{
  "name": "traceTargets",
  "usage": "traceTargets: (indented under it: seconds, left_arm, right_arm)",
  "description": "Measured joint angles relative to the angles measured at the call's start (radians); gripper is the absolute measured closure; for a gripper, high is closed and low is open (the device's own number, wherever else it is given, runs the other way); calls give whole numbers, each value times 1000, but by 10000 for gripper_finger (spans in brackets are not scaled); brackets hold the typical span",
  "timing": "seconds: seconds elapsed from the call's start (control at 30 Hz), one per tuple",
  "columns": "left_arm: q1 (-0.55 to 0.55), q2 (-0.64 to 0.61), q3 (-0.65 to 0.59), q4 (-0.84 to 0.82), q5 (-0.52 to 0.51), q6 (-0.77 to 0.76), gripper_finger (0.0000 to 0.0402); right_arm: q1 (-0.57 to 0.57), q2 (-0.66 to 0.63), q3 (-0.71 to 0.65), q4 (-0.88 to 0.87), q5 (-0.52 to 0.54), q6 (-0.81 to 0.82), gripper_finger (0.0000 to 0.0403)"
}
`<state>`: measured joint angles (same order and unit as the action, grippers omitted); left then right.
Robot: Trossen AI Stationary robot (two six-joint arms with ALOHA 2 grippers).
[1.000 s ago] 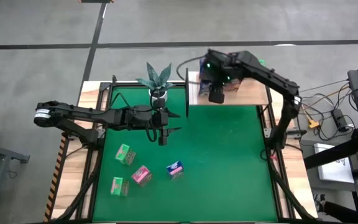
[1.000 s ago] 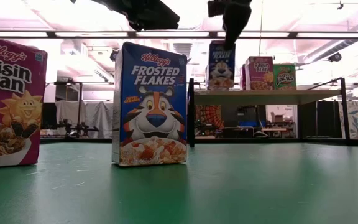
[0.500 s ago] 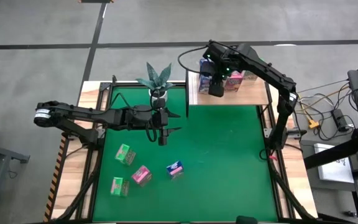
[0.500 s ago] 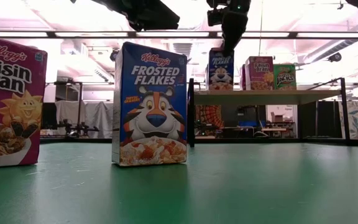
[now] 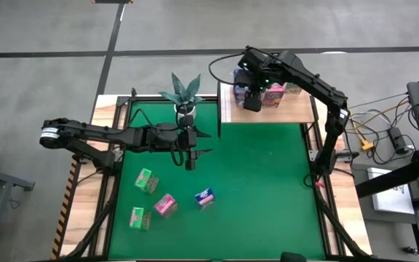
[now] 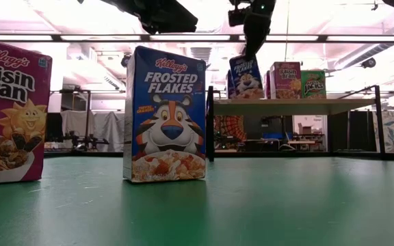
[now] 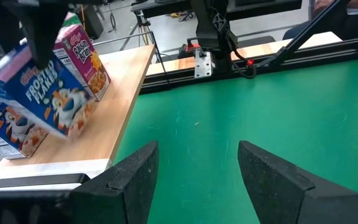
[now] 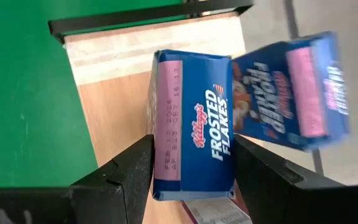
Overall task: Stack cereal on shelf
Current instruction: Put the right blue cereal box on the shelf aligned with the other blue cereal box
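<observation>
My right gripper hangs open over the light-wood shelf at the table's far right. In its wrist view the fingers stand on either side of a blue cereal box on the shelf. A second blue box beside it stands upright, and the first shows tilted under the gripper. A pink box and a green box stand on the shelf. My left gripper waits open above the mat's middle left. Two green boxes, a pink one and a blue one stand on the mat. My right gripper points steeply down with its fingers part open beside the blue box's narrow sides. I cannot tell whether either finger touches that box.
A potted plant stands at the mat's far edge, left of the shelf. Black frame uprights border the shelf. Open green mat lies between the shelf and the near right corner.
My right gripper has drifted a little toward the table's far edge above the shelf. The blue box under it hung upright and higher, then came down onto the shelf, and now leans over to one side. My left arm has kept still.
</observation>
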<state>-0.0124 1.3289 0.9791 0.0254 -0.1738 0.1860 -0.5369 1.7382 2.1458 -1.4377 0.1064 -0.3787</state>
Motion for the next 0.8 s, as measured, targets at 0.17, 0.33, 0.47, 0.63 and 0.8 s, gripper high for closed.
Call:
traceTargets:
  seconds: [0.17,0.33,0.47,0.63,0.8]
  left_arm:
    - [0,0,0,0,0,0,198]
    - [0,0,0,0,0,0,198]
    - [0,0,0,0,0,0,198]
    - [0,0,0,0,0,0,198]
    - [0,0,0,0,0,0,198]
  right_arm:
    - [2,-29,34,1,-1,36,209]
    - [2,-40,41,5,-2,47,217]
    - [2,-41,41,5,-2,73,231]
    - [2,-34,40,-1,30,118,268]
    - [1,-12,26,0,130,130,327]
